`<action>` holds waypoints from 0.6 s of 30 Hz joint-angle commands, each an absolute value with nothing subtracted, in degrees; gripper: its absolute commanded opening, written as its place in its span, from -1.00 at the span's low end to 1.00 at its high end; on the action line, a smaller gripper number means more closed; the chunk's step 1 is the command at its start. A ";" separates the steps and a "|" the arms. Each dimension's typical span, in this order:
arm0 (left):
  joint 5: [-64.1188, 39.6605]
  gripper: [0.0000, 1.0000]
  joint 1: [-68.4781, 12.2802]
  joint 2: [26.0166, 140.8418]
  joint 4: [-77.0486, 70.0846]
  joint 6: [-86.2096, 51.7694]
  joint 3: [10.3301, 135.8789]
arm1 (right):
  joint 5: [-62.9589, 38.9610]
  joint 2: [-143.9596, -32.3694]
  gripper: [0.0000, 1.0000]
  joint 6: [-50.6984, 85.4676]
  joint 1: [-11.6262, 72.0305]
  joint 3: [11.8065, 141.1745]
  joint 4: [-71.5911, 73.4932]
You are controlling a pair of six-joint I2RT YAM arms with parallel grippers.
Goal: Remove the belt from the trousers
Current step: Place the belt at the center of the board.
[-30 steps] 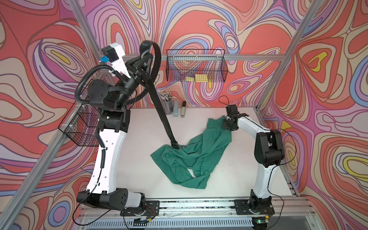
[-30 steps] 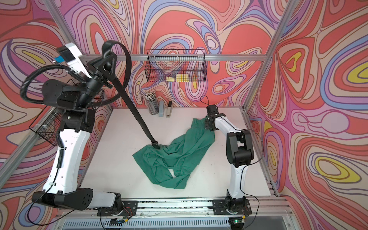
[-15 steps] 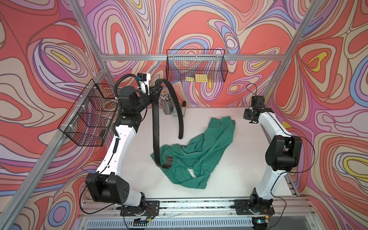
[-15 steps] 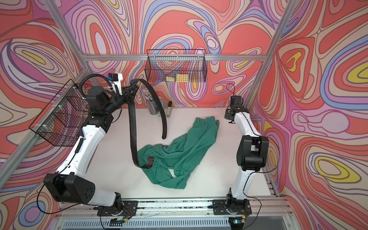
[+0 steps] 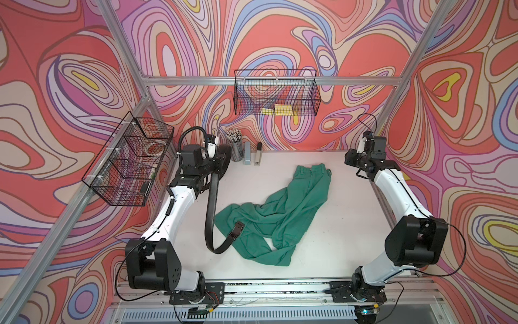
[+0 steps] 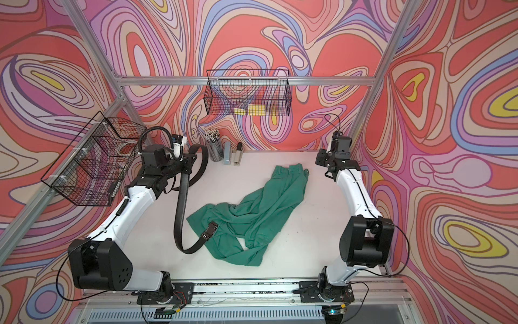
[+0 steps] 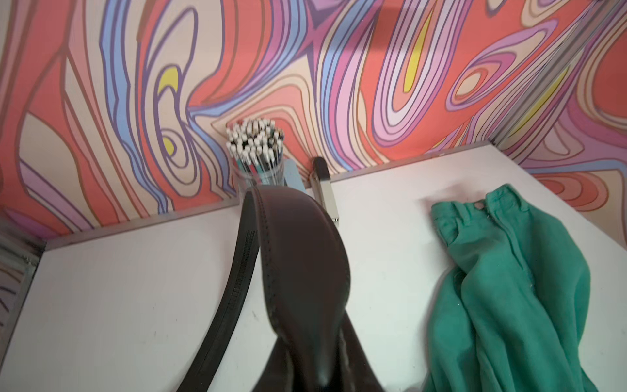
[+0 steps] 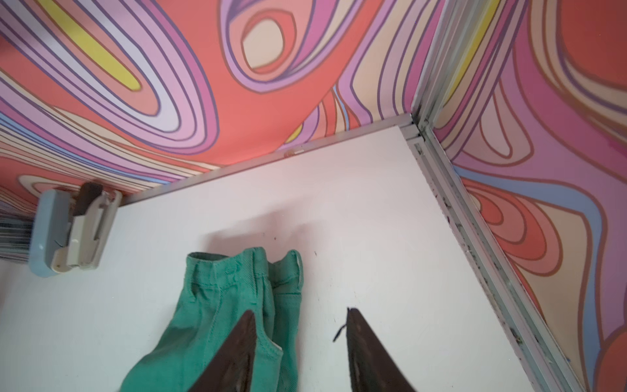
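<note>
Lowered, the left end effector (image 5: 219,164) holds the belt (image 5: 208,213), buckle (image 5: 236,228) on trousers (image 5: 294,207).

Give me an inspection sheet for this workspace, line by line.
Surface: white table, small dark specks.
Job's things: belt hangs from left gripper, apparently free; buckle end lies on crumpled trousers.
Clutter: pen cup, blue stapler, beige stapler at back wall.
Grippers: left gripper shut on belt; right gripper open, empty, near waistband.
Cables: ribbed cable loops at left wrist; thin cable at right wrist; neither touches cloth.
Surroundings: patterned walls; back basket; side basket.
</note>
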State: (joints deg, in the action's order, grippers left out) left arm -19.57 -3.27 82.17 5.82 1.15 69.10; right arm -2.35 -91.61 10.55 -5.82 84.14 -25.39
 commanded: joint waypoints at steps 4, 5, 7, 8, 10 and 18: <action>-18.14 -0.98 -2.81 86.58 6.40 3.26 68.81 | -4.64 -89.06 -0.07 11.50 -5.63 82.57 -23.65; -18.71 -0.94 -2.81 87.76 6.71 2.77 68.82 | -4.76 -88.76 -0.08 11.62 -5.63 82.36 -23.56; -18.89 -0.77 -2.80 89.51 6.72 1.47 68.70 | -5.40 -88.42 -0.07 11.64 -5.64 82.25 -23.72; -18.91 -0.70 -2.81 90.32 6.69 0.88 68.50 | -5.86 -88.33 -0.06 11.61 -5.63 82.34 -23.76; -18.48 -0.55 -2.81 91.28 6.60 0.06 68.11 | -6.83 -88.13 -0.04 11.13 -5.63 82.61 -23.73; -18.82 0.59 -2.81 92.84 9.18 -1.63 66.09 | -6.86 -86.74 0.00 11.39 -5.63 82.18 -21.49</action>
